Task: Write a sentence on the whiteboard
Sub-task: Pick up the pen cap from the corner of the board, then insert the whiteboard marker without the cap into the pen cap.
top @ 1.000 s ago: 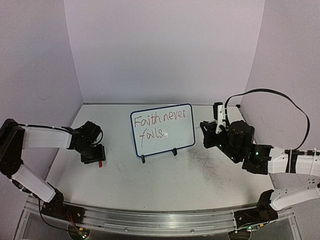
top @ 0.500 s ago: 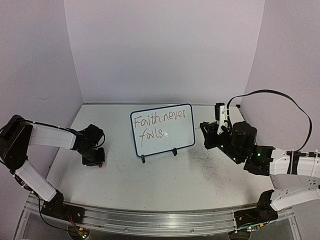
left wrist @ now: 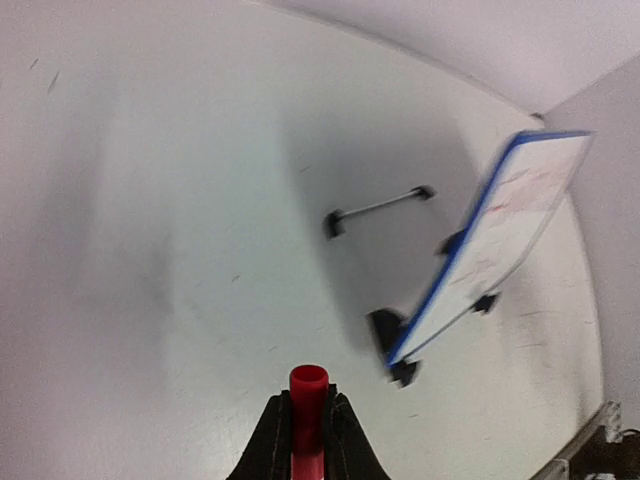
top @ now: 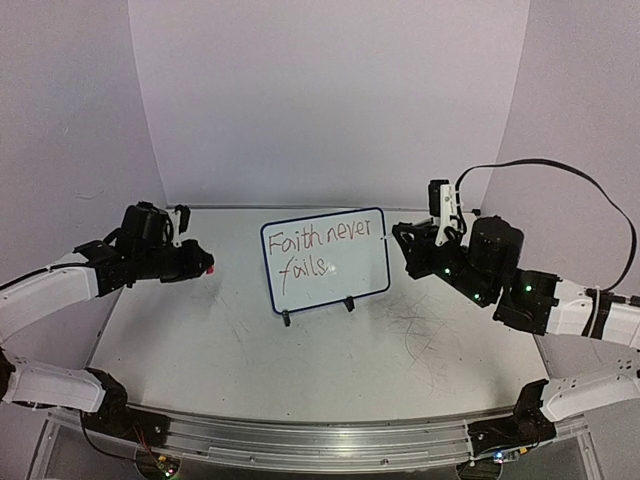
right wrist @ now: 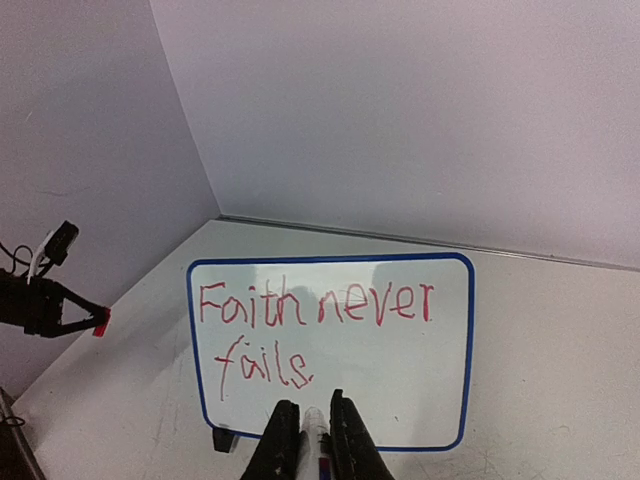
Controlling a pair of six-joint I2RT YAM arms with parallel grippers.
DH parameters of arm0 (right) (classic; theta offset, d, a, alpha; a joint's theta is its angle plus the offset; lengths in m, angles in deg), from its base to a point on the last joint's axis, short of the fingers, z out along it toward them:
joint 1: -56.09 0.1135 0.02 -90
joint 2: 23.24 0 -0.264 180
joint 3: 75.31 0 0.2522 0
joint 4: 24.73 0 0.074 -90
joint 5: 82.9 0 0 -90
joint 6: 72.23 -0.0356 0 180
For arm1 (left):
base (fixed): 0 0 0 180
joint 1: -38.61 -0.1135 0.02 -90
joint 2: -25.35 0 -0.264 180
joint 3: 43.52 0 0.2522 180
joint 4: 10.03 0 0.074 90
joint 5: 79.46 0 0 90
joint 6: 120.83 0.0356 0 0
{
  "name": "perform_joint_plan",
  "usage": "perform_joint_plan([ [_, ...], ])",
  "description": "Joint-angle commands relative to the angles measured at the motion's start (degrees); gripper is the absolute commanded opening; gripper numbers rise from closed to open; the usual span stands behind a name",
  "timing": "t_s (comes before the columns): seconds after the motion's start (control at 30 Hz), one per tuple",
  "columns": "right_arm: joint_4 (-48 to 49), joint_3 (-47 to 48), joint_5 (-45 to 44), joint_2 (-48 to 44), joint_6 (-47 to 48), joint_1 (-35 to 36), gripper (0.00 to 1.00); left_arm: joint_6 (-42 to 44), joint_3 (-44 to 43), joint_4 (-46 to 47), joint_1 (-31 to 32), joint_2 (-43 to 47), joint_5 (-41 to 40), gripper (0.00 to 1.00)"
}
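Gripper check, overhead view. Found the left gripper [top: 200, 266] clamped on a red cap [top: 208, 268], held above the surface [top: 300, 370]. Found the right gripper [top: 438, 232] closed on a white marker [top: 440, 205]. Placed the whiteboard [top: 365, 268] between the two: well apart to the right of the left gripper, just beside the right gripper on its left. Read the sentence [top: 322, 242] as two red lines.

Left wrist view. Confirmed jaws tight on the red cap [left wrist: 308, 385], open end forward. Located the whiteboard [left wrist: 510, 225] ahead and to the right, edge-on, blurred.

Right wrist view. Confirmed fingers pinching the marker [right wrist: 315, 435]. Located the whiteboard [right wrist: 420, 380] directly ahead, close, lettering [right wrist: 310, 305] legible as "Faith never fails".

Judged writing finished and capping as the step in hand. Next move calls for lining the cap's mouth up with the marker tip, away from the board, then pressing together.
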Motion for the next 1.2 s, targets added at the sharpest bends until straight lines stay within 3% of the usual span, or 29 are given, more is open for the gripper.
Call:
perform_joint_plan([
  [0.0,-4.62,8.40,10.43,2.55,-2.00,-0.22,0.00,8.80,-4.83,16.50,2.99,3.30,16.53,0.07],
  [0.07,-7.06,11.72,15.34,4.23,-3.14,-0.17,0.00,14.51,-6.26,19.95,8.57,2.62,16.23,0.07],
  [0.23,-15.21,20.34,24.13,8.89,-6.10,-0.14,0.00,34.58,-6.83,25.21,22.97,-1.42,1.41,0.05],
  [0.47,-18.09,24.36,27.91,11.71,-8.95,0.54,0.00,51.87,-4.28,29.96,28.38,-6.08,-1.17,0.04],
  [0.73,-20.76,29.54,25.52,17.38,-8.54,4.39,0.00,53.47,-2.76,30.02,29.25,-5.22,0.57,0.03],
  [1.17,-20.72,31.08,25.03,20.19,-8.24,4.90,0.00,53.48,-3.21,29.85,29.43,-5.34,0.40,0.01],
])
